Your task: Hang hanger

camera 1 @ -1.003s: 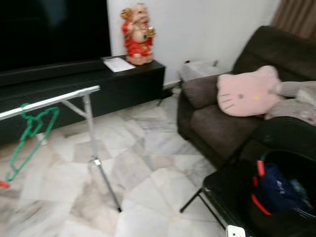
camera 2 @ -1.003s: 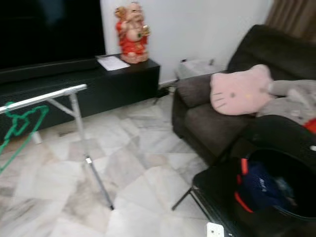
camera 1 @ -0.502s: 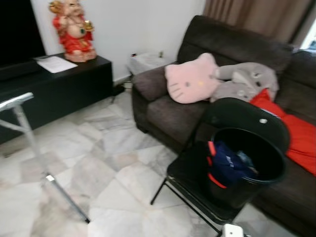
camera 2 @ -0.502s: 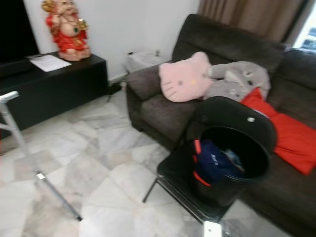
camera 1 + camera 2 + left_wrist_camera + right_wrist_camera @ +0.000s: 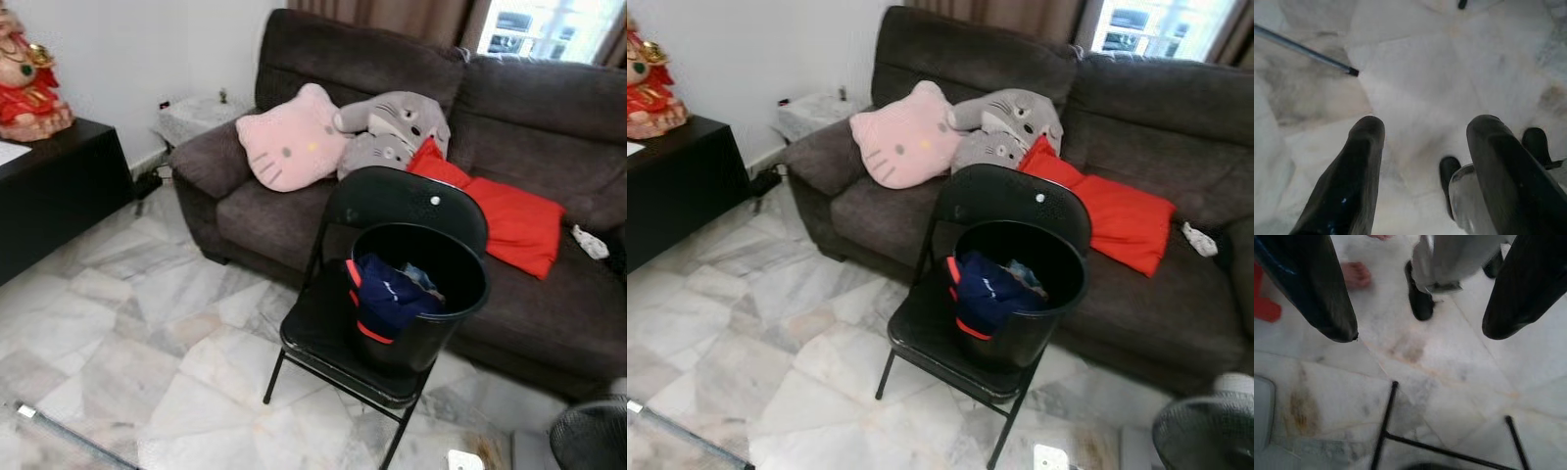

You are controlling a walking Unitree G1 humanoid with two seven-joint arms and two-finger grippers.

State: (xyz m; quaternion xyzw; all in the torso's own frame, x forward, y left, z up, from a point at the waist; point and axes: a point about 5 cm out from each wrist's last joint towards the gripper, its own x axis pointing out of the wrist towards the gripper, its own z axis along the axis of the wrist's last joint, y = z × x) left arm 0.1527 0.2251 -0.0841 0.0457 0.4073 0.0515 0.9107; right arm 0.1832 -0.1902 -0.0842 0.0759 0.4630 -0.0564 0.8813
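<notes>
Step in hand: as I judge, the robot faces the bucket [image 5: 421, 294] to look for the next hanger; nothing is grasped yet.
How to do it well: come close and square to the chair [image 5: 377, 284], then bring one gripper down from above into the open mouth of the bucket, so that the rim is not pushed and the bucket does not slide off the seat. Take a hanger by its hook or neck, not by the cloth.
Hanger: I cannot make out any hanger; if one is inside the bucket, the blue cloth with red edge [image 5: 384, 294] hides it.
Bucket: black, standing on the seat of the black folding chair, lower centre of the left eye view, just in front of the dark sofa [image 5: 549, 127].
Left gripper [image 5: 1425, 161]: wide open, holds nothing and touches nothing, points down at the marble floor [image 5: 1420, 73]; a thin metal leg [image 5: 1303, 49] lies at the upper left of its view.
Right gripper [image 5: 1422, 328]: wide open too, nothing in it, above the floor, with thin black chair legs [image 5: 1386, 426] in the lower part of its view.
Risk: the light chair may tip if the gripper presses the rim of the bucket.
</notes>
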